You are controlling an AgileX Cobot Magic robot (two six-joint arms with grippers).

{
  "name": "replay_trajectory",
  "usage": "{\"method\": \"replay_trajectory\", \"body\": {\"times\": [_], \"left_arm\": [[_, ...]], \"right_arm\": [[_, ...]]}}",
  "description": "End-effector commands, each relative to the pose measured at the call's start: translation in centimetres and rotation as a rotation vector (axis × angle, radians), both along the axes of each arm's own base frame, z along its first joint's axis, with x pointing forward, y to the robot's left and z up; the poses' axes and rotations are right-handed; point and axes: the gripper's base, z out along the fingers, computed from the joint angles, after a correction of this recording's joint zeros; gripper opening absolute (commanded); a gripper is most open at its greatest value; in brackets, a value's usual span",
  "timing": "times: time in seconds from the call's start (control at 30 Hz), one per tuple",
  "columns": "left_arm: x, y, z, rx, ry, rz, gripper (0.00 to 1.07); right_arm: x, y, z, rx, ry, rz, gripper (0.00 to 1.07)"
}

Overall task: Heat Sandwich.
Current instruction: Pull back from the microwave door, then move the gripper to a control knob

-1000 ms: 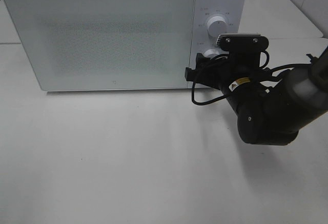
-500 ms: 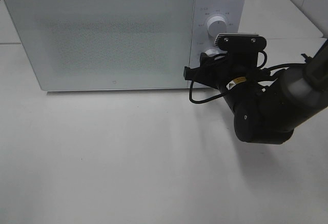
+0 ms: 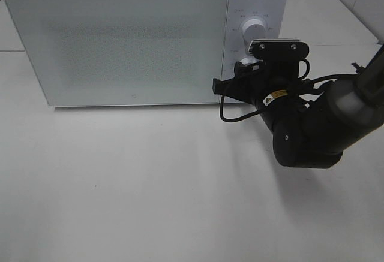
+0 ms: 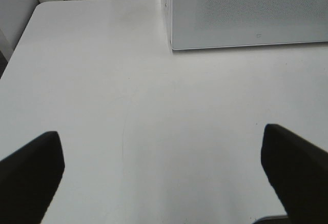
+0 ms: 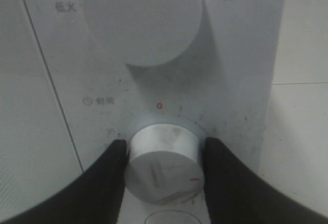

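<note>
microwave: white, at the back of the table, door closed, frosted, nothing readable through it
sandwich: not in sight in any view; cannot tell where it is
control panel: right of the door, upper knob above lower knob
right arm: reaches in from the right, wrist level with the panel, black cable looping under it
right gripper: clamped on the lower knob, one black finger against each side, no gap visible
lower knob: round, white-grey, numbered scale around it with a red 0; red tick on the knob face sits off that 0
upper knob: untouched, clear of the fingers
left gripper: released, fingers spread wide, nothing between them, hovering over bare table
left gripper position: near the microwave's front left corner, well apart from it; out of the high camera's view
</note>
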Motion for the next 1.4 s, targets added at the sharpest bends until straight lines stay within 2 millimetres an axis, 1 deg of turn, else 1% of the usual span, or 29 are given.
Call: {"method": "replay_trajectory", "body": {"times": [0.03,0.2,0.33,0.37,0.4,0.43,0.47,0.53,0.57,0.6,0.67,0.7,0.77,0.83,0.87,0.9,0.93,1.0,1.2,1.27,1.37,1.4], "left_arm": [[-0.3,-0.1,-0.1,-0.009,-0.031,-0.001,1.03],[-0.3,-0.1,-0.1,-0.009,-0.031,-0.001,1.03],[-0.3,-0.1,-0.1,-0.009,-0.031,-0.001,1.03],[-0.3,-0.1,-0.1,-0.009,-0.031,-0.001,1.03],[-0.3,-0.1,-0.1,-0.009,-0.031,-0.001,1.03],[-0.3,-0.1,-0.1,-0.009,-0.031,-0.001,1.03],[-0.3,-0.1,-0.1,-0.009,-0.031,-0.001,1.03],[-0.3,-0.1,-0.1,-0.009,-0.031,-0.001,1.03],[-0.3,-0.1,-0.1,-0.009,-0.031,-0.001,1.03],[-0.3,-0.1,-0.1,-0.009,-0.031,-0.001,1.03],[-0.3,-0.1,-0.1,-0.009,-0.031,-0.001,1.03],[-0.3,-0.1,-0.1,-0.009,-0.031,-0.001,1.03],[-0.3,-0.1,-0.1,-0.009,-0.031,-0.001,1.03],[-0.3,-0.1,-0.1,-0.009,-0.031,-0.001,1.03],[-0.3,-0.1,-0.1,-0.009,-0.031,-0.001,1.03],[-0.3,-0.1,-0.1,-0.009,-0.031,-0.001,1.03],[-0.3,-0.1,-0.1,-0.009,-0.031,-0.001,1.03],[-0.3,-0.1,-0.1,-0.009,-0.031,-0.001,1.03],[-0.3,-0.1,-0.1,-0.009,-0.031,-0.001,1.03],[-0.3,-0.1,-0.1,-0.009,-0.031,-0.001,1.03],[-0.3,-0.1,-0.1,-0.009,-0.031,-0.001,1.03],[-0.3,-0.1,-0.1,-0.009,-0.031,-0.001,1.03]], "right_arm": [[0.4,0.0,0.5,0.003,-0.032,-0.003,0.10],[0.4,0.0,0.6,0.010,-0.034,0.000,0.11],[0.4,0.0,0.6,0.062,-0.033,-0.009,0.11],[0.4,0.0,0.6,0.095,-0.032,-0.015,0.11],[0.4,0.0,0.7,0.178,-0.027,-0.029,0.11],[0.4,0.0,0.7,0.219,-0.024,-0.035,0.11],[0.4,0.0,0.7,0.219,-0.024,-0.035,0.11],[0.5,0.1,0.8,0.327,-0.017,-0.051,0.11],[0.7,0.2,0.9,0.418,-0.016,-0.062,0.11],[0.7,0.2,0.9,0.418,-0.016,-0.062,0.11],[0.9,0.3,1.1,0.517,-0.016,-0.075,0.11],[1.0,0.3,1.2,0.617,-0.011,-0.091,0.11],[1.1,0.3,1.3,0.652,-0.010,-0.099,0.11],[1.2,0.5,1.4,0.727,-0.006,-0.107,0.11],[1.4,0.5,1.6,0.806,-0.005,-0.115,0.10],[1.4,0.6,1.6,0.843,-0.003,-0.118,0.09],[1.4,0.6,1.6,0.843,-0.003,-0.118,0.09],[1.6,0.7,1.7,0.966,0.015,-0.133,0.06],[1.7,0.7,1.8,1.112,0.025,-0.148,0.04],[1.7,0.7,1.8,1.130,0.026,-0.154,0.04],[1.7,0.6,1.8,1.266,0.038,-0.181,0.05],[1.7,0.6,1.8,1.266,0.038,-0.181,0.05]]}}
